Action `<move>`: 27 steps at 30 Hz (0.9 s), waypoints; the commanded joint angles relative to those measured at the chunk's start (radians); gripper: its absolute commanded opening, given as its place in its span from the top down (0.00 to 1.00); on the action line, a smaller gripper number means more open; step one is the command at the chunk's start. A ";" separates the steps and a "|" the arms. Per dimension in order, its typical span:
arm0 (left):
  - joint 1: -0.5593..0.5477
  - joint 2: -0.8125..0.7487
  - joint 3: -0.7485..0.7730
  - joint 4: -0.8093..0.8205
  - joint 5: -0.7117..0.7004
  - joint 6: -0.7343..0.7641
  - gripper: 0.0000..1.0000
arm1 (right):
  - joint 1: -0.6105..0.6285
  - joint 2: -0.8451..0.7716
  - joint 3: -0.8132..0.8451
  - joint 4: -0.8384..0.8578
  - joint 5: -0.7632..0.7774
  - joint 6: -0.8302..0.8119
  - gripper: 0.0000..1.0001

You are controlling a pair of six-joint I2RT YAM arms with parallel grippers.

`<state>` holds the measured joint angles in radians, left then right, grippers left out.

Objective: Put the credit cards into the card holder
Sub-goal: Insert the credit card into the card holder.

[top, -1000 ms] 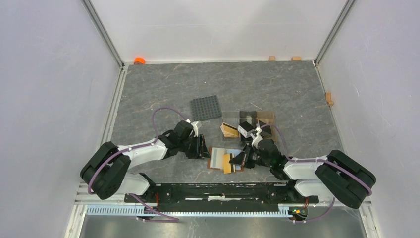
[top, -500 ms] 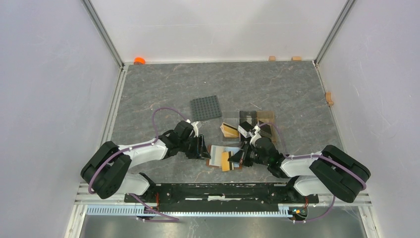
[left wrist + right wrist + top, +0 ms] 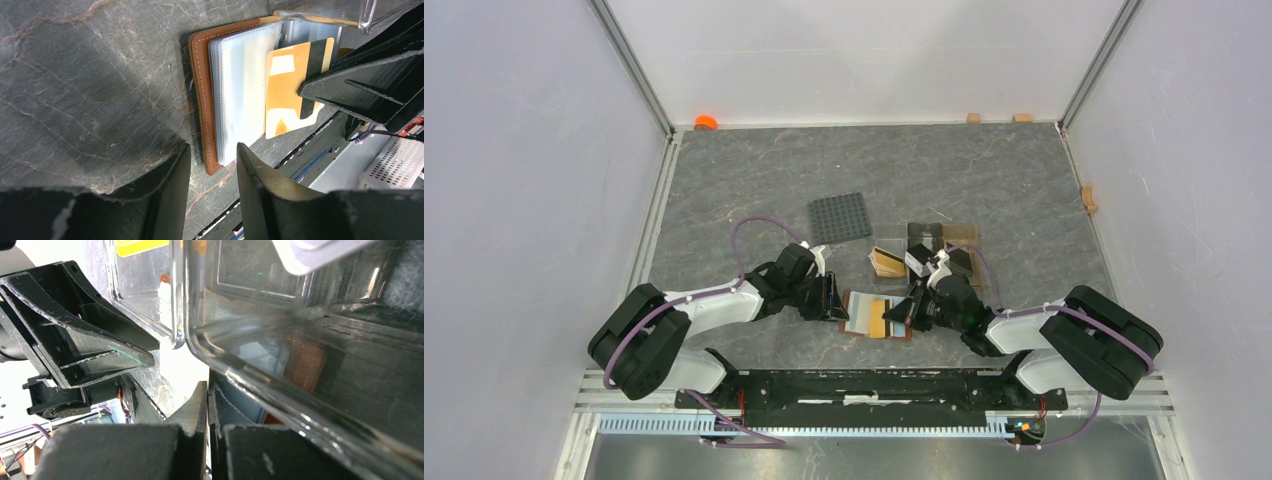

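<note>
Top: holder [image 3: 852, 325] is laid open; card [image 3: 876, 322] is held over it by right gripper [image 3: 902, 312].
Left wrist: left gripper [image 3: 212, 150] is parted astride holder's corner. Holder is not pinned, so it may be pushed along.
Right wrist: fingers [image 3: 190, 415] are clenched on card. Slot is hidden; card may be snagged on sleeve [image 3: 300, 365].

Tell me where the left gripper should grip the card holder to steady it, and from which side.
I'd grip the card holder by its bare stitched leather border, the edge away from the yellow card. Come in low from the left gripper's side: it lies open and flat, clear sleeves cover its middle, and the right gripper holds the card over the other half.
</note>
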<state>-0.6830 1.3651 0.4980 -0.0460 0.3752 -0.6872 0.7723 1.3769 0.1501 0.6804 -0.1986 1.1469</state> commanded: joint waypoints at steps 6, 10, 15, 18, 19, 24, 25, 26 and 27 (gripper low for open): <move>-0.006 0.015 0.000 0.002 -0.001 0.039 0.55 | 0.001 0.073 0.023 0.005 0.107 -0.045 1.00; -0.006 0.016 0.000 0.004 -0.001 0.040 0.55 | 0.002 0.096 0.032 0.018 0.115 -0.055 1.00; -0.006 0.024 0.001 0.006 0.004 0.040 0.57 | 0.012 0.121 0.029 0.054 0.124 -0.045 1.00; -0.006 0.033 0.000 0.014 0.008 0.041 0.60 | 0.028 0.127 0.035 0.059 0.142 -0.040 1.00; -0.006 0.036 -0.001 0.014 0.008 0.041 0.62 | 0.031 0.125 0.031 0.064 0.152 -0.033 1.00; -0.006 0.043 -0.008 0.019 0.008 0.041 0.66 | 0.035 0.104 0.012 0.072 0.203 -0.010 1.00; -0.006 0.044 -0.009 0.018 0.008 0.040 0.67 | 0.036 0.098 0.010 0.067 0.223 -0.010 1.00; -0.006 0.043 -0.009 0.018 0.006 0.039 0.67 | 0.036 0.093 0.006 0.064 0.236 -0.011 1.00; -0.006 0.044 -0.011 0.019 0.005 0.038 0.68 | 0.036 0.087 0.005 0.061 0.247 -0.013 1.00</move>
<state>-0.6819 1.3849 0.4976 -0.0418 0.3752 -0.6868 0.8082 1.4734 0.1734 0.7998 -0.0818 1.1564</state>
